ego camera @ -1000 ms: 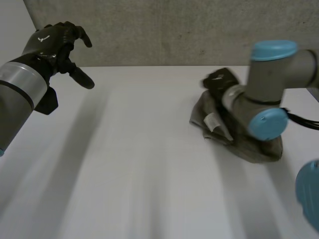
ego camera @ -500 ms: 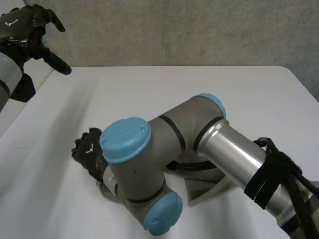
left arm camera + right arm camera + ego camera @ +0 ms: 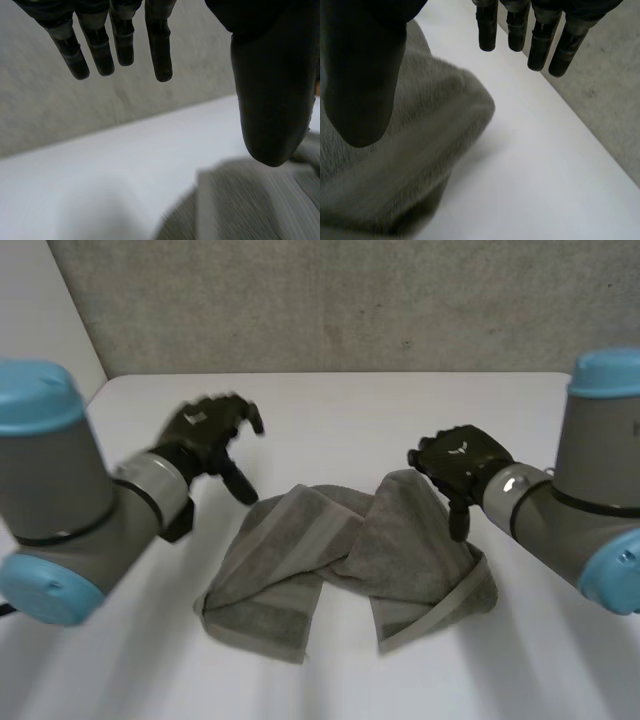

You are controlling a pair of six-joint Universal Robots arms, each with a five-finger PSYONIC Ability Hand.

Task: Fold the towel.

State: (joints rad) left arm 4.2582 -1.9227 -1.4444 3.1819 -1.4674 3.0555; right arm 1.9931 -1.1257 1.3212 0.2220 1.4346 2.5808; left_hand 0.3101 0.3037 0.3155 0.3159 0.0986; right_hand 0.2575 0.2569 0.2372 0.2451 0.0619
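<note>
My left hand (image 3: 205, 435) hangs over the table (image 3: 330, 405) toward its left side, just beside the left end of the towel (image 3: 340, 555). I cannot see it touching the cloth. In my left wrist view its fingers (image 3: 159, 45) are straight and the thumb (image 3: 270, 100) stands well apart from them, so this hand is wide and holds nothing. My right hand (image 3: 455, 462) is at the far right part of the towel. Its fingers (image 3: 539, 42) are also straight, over bare table, and its thumb (image 3: 362, 85) is above a rounded fold of the cloth, with nothing pinched between them. Whether the thumb touches the fold, I cannot tell. The towel lies crumpled and half spread in the middle of the table, a little nearer to the front edge.
</note>
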